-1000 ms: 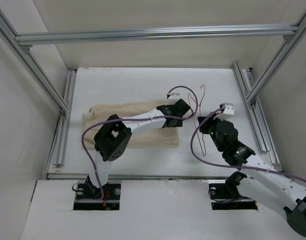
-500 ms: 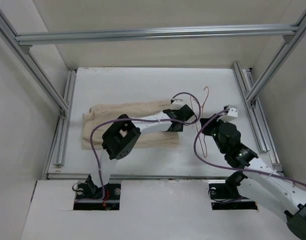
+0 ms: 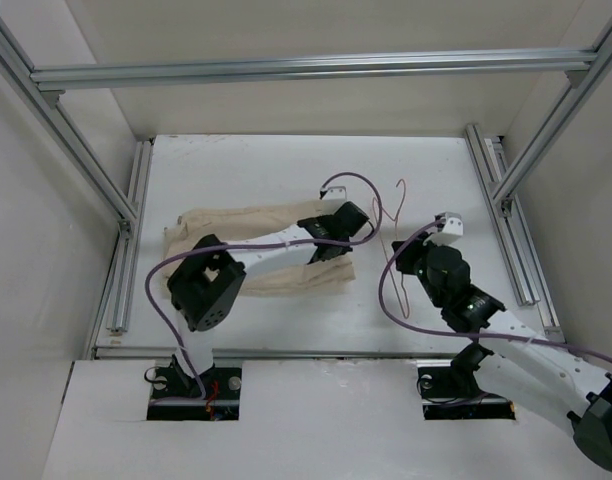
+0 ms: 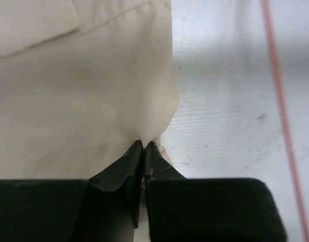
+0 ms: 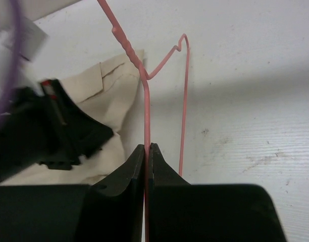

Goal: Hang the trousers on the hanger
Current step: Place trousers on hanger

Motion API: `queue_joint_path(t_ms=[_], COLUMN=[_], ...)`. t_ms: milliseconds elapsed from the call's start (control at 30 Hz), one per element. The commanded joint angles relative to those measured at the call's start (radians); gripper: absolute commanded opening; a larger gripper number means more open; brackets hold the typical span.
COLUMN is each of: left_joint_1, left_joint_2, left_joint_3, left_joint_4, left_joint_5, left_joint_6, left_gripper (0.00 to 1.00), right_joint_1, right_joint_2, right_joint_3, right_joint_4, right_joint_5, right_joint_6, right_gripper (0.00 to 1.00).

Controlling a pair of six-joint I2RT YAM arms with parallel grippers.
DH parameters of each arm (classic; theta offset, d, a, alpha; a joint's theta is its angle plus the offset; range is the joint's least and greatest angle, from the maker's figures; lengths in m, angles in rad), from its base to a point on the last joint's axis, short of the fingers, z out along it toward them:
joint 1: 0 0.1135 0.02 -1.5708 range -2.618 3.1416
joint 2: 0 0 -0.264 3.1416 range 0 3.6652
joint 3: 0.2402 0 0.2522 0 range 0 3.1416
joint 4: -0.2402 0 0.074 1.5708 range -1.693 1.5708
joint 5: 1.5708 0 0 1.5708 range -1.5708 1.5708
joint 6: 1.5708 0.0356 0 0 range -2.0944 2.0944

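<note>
Since a second ago the left gripper (image 4: 143, 147) has closed. Its jaws now pinch what looks like the edge of the wrinkled beige cotton trousers (image 4: 68, 101), which spread ahead and to its left. The right gripper (image 5: 148, 149) is clamped on the thin pink wire hanger (image 5: 146, 101), which extends straight ahead of it.

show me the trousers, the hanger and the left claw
trousers (image 4: 68, 101), left wrist view, flat cloth below the pocket
hanger (image 5: 146, 116), right wrist view, straight wire below the twist
left claw (image 4: 144, 144), left wrist view, between its closed tips
</note>
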Motion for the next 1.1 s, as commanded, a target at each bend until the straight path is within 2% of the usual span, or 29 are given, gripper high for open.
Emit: queue_joint_path(t_ms=[0,233,433,800,1067], left_joint_1=[0.021,0.033,0.022,0.01,0.019], left_joint_2=[-0.158,-0.267,-0.294,-0.324,-0.305], left_joint_3=[-0.052,-0.141,-0.164,-0.158,-0.143], left_joint_4=[0.101,0.228,0.287,0.31,0.346], left_joint_5=[0.008,0.088,0.135,0.152,0.161], left_joint_6=[-0.017,-0.057,-0.072,-0.093,-0.113], left_gripper=[0.01,0.0,0.01,0.02,0.02], right_joint_1=[0.021,0.048,0.084,0.136,0.212], right_joint_2=[0.028,0.089,0.169,0.337,0.367], right_joint_3=[0.044,0.093,0.145,0.225,0.248], right_joint_4=[0.116,0.163,0.22,0.297,0.32], right_joint_5=[0.001,-0.011,0.018,0.084,0.121], right_joint_6=[-0.035,-0.069,-0.104,-0.186,-0.161], right_gripper=[0.0,0.0,0.0,0.0,0.0])
